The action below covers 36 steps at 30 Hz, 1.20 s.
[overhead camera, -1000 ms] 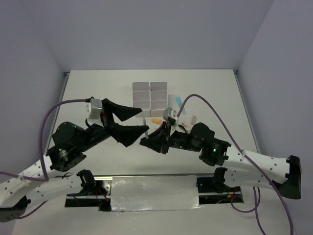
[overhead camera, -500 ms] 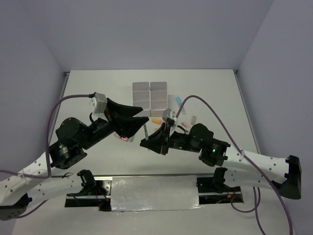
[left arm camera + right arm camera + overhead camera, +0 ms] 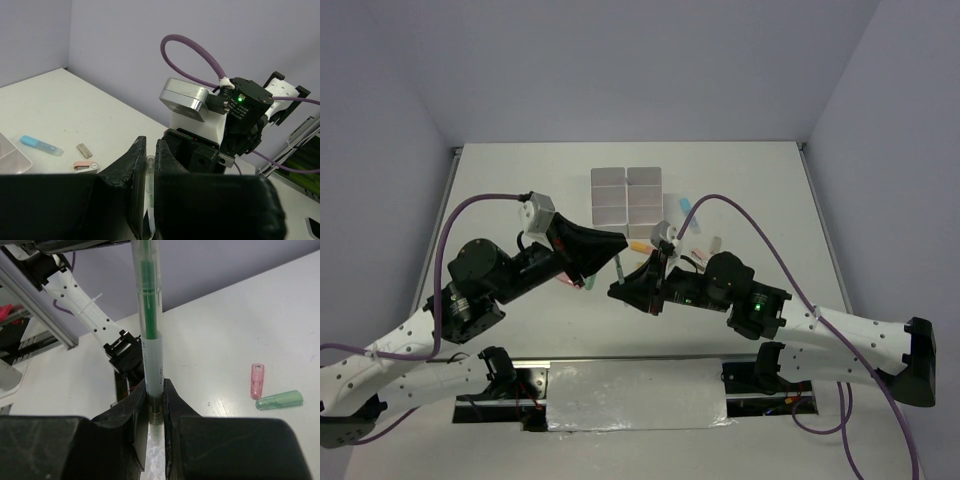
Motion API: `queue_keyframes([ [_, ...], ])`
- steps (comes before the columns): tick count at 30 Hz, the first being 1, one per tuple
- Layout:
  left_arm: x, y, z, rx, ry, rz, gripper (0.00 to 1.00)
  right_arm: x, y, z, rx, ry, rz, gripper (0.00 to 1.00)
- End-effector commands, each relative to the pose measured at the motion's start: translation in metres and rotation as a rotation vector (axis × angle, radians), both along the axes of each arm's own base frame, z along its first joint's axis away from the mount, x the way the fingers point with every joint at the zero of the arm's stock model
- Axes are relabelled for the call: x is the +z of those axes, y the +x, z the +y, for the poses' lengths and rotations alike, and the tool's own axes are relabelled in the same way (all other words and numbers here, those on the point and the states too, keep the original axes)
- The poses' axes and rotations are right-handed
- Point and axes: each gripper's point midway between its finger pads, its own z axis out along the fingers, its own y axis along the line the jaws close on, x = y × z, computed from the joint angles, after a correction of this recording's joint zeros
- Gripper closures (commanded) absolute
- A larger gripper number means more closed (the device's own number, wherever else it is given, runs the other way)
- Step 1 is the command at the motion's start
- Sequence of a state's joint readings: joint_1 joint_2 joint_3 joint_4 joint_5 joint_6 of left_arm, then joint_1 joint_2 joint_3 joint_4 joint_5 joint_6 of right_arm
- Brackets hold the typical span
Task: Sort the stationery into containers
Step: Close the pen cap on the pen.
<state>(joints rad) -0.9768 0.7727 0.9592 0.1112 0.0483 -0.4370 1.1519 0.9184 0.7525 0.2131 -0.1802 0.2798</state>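
A thin green pen (image 3: 149,315) with a clear barrel stands upright between the two arms (image 3: 619,266). My right gripper (image 3: 154,387) is shut on its lower end. My left gripper (image 3: 150,145) is shut on its upper end, and the clear tip (image 3: 149,162) shows between the jaws. The containers (image 3: 628,193), a white grid of compartments, sit further back on the table. On the table lie a pink cap (image 3: 256,380) and a green cap (image 3: 279,400). A blue marker (image 3: 41,145), a tan eraser (image 3: 84,150) and a pink clip (image 3: 86,165) also lie loose.
An orange marker (image 3: 640,246) lies just in front of the containers. A corner of one compartment (image 3: 12,157) shows at the left edge of the left wrist view. The right arm's wrist and purple cable (image 3: 200,55) are close in front of the left gripper.
My left gripper has swung right and over the pen's upper end, and its jaws have gone from wide open to shut on it. The right gripper has kept still, holding the pen.
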Motion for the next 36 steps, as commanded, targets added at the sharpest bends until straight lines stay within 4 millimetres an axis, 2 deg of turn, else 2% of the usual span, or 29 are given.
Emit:
queue_keyframes([
  [1, 0.006, -0.006, -0.001, -0.030, -0.019, -0.011, 1.00, 0.045, 0.005, -0.007, -0.037, 0.093, -0.055, 1.00],
  [5, -0.003, -0.006, -0.010, -0.058, 0.009, 0.010, 1.00, 0.066, 0.014, -0.012, -0.093, 0.108, -0.081, 1.00],
  [7, -0.014, -0.005, -0.016, -0.073, 0.030, 0.035, 1.00, 0.089, 0.020, -0.015, -0.127, 0.130, -0.124, 1.00],
  [8, -0.021, -0.004, -0.020, -0.078, 0.045, 0.050, 1.00, 0.108, 0.023, -0.020, -0.149, 0.161, -0.144, 1.00],
  [10, -0.035, -0.004, -0.026, -0.097, 0.069, 0.084, 1.00, 0.124, 0.030, -0.023, -0.168, 0.187, -0.169, 1.00],
  [11, -0.041, -0.004, -0.028, -0.104, 0.080, 0.098, 1.00, 0.142, 0.030, -0.027, -0.164, 0.220, -0.186, 1.00],
  [13, -0.062, -0.003, -0.033, -0.113, 0.111, 0.148, 1.00, 0.157, 0.034, -0.031, -0.153, 0.256, -0.205, 1.00],
  [14, -0.069, -0.006, -0.036, -0.129, 0.120, 0.167, 1.00, 0.172, 0.034, -0.032, -0.142, 0.285, -0.221, 1.00],
  [16, -0.094, -0.008, -0.039, -0.132, 0.156, 0.209, 1.00, 0.182, 0.039, -0.032, -0.156, 0.271, -0.243, 1.00],
  [17, -0.100, -0.013, -0.042, -0.149, 0.165, 0.222, 1.00, 0.195, 0.042, -0.032, -0.164, 0.280, -0.255, 1.00],
  [21, -0.133, -0.023, -0.052, -0.155, 0.225, 0.284, 1.00, 0.215, 0.046, -0.026, -0.147, 0.290, -0.279, 1.00],
  [25, -0.151, -0.027, -0.052, -0.150, 0.241, 0.301, 1.00, 0.233, 0.051, -0.033, -0.168, 0.328, -0.281, 1.00],
  [28, -0.134, -0.015, -0.033, -0.039, 0.192, 0.289, 1.00, 0.210, 0.051, -0.025, -0.143, 0.281, -0.257, 1.00],
  [29, -0.121, -0.012, -0.023, -0.003, 0.168, 0.273, 1.00, 0.183, 0.051, -0.018, -0.129, 0.233, -0.226, 1.00],
  [30, -0.113, -0.008, -0.017, 0.031, 0.156, 0.264, 1.00, 0.173, 0.050, -0.016, -0.122, 0.234, -0.223, 1.00],
  [31, -0.097, -0.006, -0.009, 0.055, 0.136, 0.232, 0.97, 0.145, 0.047, -0.011, -0.102, 0.197, -0.197, 1.00],
  [32, -0.089, -0.007, -0.007, 0.051, 0.127, 0.213, 0.89, 0.141, 0.045, -0.011, -0.091, 0.209, -0.193, 1.00],
  [33, -0.075, -0.011, -0.007, 0.031, 0.102, 0.185, 0.89, 0.134, 0.042, -0.010, -0.081, 0.202, -0.187, 1.00],
  [34, -0.069, -0.012, -0.007, 0.022, 0.097, 0.155, 0.91, 0.122, 0.041, -0.009, -0.076, 0.185, -0.175, 1.00],
  [35, -0.064, -0.014, -0.007, 0.009, 0.087, 0.140, 1.00, 0.119, 0.036, -0.007, -0.054, 0.181, -0.170, 1.00],
  [36, -0.058, -0.016, -0.008, -0.001, 0.080, 0.127, 1.00, 0.115, 0.034, -0.005, -0.042, 0.172, -0.170, 1.00],
])
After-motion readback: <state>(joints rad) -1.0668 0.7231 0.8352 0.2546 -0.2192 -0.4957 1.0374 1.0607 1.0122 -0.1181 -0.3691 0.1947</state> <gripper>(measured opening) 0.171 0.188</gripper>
